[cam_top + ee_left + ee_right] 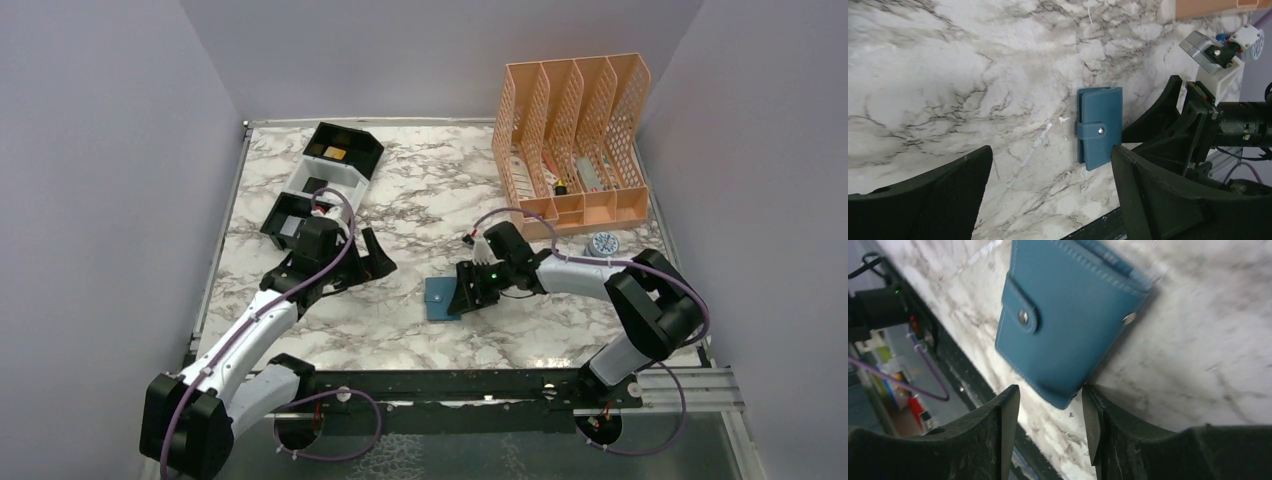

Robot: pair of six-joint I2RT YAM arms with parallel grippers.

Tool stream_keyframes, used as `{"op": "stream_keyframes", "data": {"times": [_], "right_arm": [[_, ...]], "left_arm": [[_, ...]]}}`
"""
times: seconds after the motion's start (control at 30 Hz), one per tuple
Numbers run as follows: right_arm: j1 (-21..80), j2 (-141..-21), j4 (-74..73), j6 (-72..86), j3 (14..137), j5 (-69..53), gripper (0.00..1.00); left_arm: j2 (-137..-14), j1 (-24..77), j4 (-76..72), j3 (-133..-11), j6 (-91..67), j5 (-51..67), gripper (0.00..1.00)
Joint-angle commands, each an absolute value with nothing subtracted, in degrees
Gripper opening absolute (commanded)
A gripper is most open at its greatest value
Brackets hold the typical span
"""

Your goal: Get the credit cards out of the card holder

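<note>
Card holder (441, 298) is lying flat and shut on the marble-veined tabletop (430, 200), near-centre, just left of the right end effector (468, 290). From above, that end effector is covering the holder's right edge. From its own wrist, the dark fingers are standing partly apart and straddling one rounded corner of the holder. Whether the pads are touching the holder is hard to say. The left end effector (368, 262) is hanging well to the left with fingers spread wide, gripping nothing, and bare tabletop is lying between it and the holder. At far left a black-and-white three-compartment tray (320, 178) is sitting with a small gold rectangle (335, 153) in its far section, too small to identify. At far right a peach mesh file organizer (570, 90) is standing upright, its contents indistinct. A small round blue-white object (603, 243) is resting just in front of it, partly hidden behind the right arm. The holder is teal-blue, leather-like and stitched along its edges, with a strap tab fastened by a metal snap. Its inside is hidden. Purple cables are looping along both arms.
</note>
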State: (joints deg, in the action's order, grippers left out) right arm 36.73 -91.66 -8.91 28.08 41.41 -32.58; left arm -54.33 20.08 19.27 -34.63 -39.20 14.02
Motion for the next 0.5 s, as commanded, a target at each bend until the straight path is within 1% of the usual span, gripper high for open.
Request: {"op": "stream_keyframes", "data": {"times": [0.0,0.07,0.1,0.17,0.23,0.3,0.47], "right_arm": [[38.1,-88.5,-2.0,33.8,39.0,-39.5,0.52],[38.1,-85.5,-5.5,32.7,40.4,-32.9,0.53],[38.1,-83.9,-7.7,32.0,41.3,-29.0,0.56],[38.1,-81.5,-11.1,30.9,43.5,-22.2,0.58],[38.1,-79.7,-13.8,29.6,45.4,-17.8,0.59],[38.1,-78.3,-14.8,29.2,46.5,-15.4,0.6],[38.1,-76.1,-17.2,28.9,47.6,-13.6,0.6]], "left_arm": [[-56.6,25.6,13.7,-34.5,-42.4,11.2,0.9],[-56.7,26.3,13.1,-35.2,-42.7,7.1,0.9],[-57.0,26.3,12.3,-35.9,-42.2,5.3,0.92],[-58.6,26.3,13.2,-39.3,-42.1,-0.7,0.97],[-63.0,26.3,15.5,-44.0,-42.2,-7.4,0.97],[-67.8,26.1,17.9,-49.4,-43.2,-13.5,0.97],[-78.9,24.7,22.1,-61.9,-43.0,-21.8,0.97]]}}
